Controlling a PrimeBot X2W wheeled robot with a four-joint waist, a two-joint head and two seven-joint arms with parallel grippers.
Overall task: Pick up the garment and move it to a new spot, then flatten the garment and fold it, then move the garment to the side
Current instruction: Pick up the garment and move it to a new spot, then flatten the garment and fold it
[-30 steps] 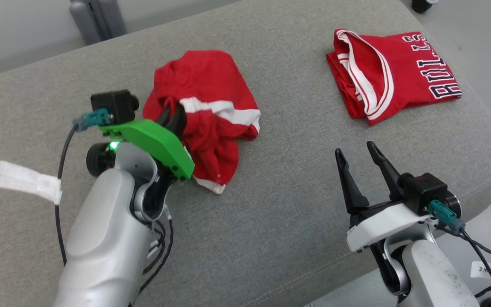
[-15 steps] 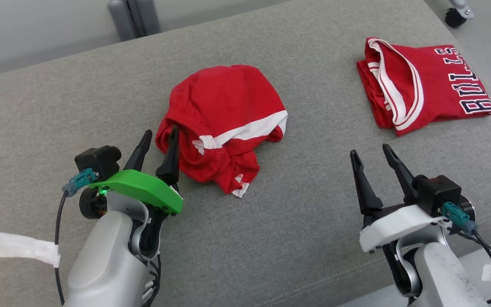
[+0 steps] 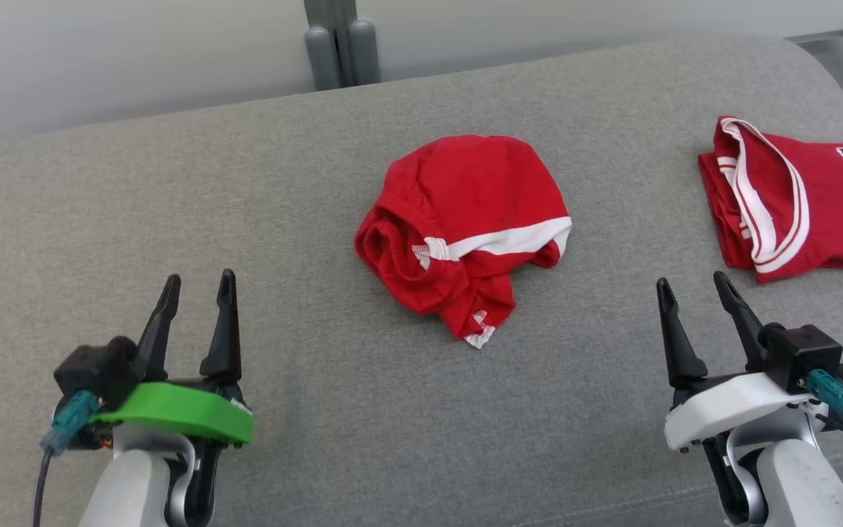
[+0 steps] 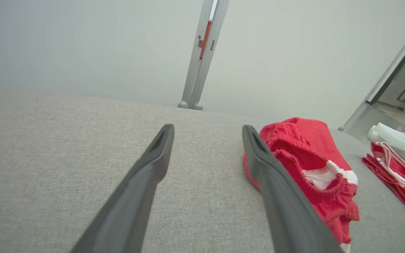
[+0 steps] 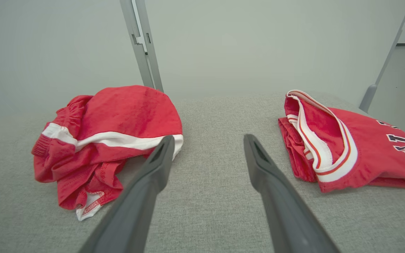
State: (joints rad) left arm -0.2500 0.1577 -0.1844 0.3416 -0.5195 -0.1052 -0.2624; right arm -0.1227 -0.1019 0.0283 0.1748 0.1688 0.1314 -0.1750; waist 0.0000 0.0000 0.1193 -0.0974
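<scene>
Crumpled red shorts w/ white stripe point(image 3: 465, 234) lay mid grey fabric cushion point(image 3: 246, 219). L gripper point(image 3: 200, 277) & R gripper point(image 3: 691, 279) stood apart from them, jaws spread, empty.

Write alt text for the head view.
A crumpled red garment with a white stripe lies free in the middle of a grey fabric cushion. A folded red jersey with white trim sits at the right edge. The left tool and right tool stand open and empty at the bottom corners.
</scene>
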